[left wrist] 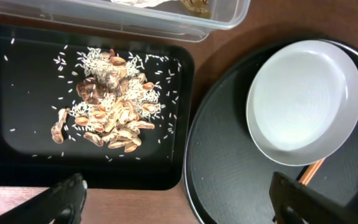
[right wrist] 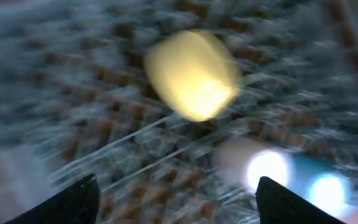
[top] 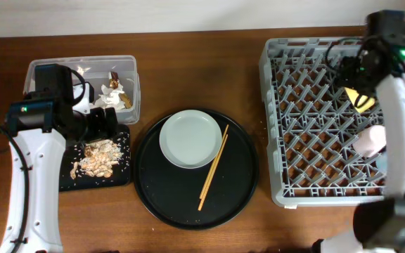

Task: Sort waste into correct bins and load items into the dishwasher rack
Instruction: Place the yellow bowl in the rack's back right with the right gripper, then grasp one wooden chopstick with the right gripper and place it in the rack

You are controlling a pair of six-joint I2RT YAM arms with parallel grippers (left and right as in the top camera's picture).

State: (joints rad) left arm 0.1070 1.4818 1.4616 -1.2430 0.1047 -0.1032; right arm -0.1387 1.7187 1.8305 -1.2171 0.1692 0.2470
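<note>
Light-brown food scraps [top: 98, 157] [left wrist: 107, 106] lie in the shallow black tray [top: 118, 176] [left wrist: 17, 112]. The clear tub [top: 133, 74] [left wrist: 166, 22] behind it holds white tissues [top: 112, 95] and a brown wrapper [top: 115, 76]. My left gripper [top: 114, 119] [left wrist: 179, 202] is open and empty above the near edge of the black tray. The grey-green plate [top: 190, 138] [left wrist: 303, 99] and chopsticks [top: 213, 167] [left wrist: 312, 171] lie on the round black tray [top: 160, 190] [left wrist: 241, 168]. My right gripper [top: 344, 74] [right wrist: 179, 199] is open above the grey rack [top: 308, 126], over the yellow cup [top: 361, 100] [right wrist: 191, 74]. A pink cup [top: 369, 140] lies in the rack.
The right wrist view is blurred by motion; pink and light-blue shapes [right wrist: 328, 183] show at its lower right. My right arm [top: 399, 140] crosses over the rack's right side. Bare wooden table [top: 202, 63] shows behind the round tray and between tray and rack.
</note>
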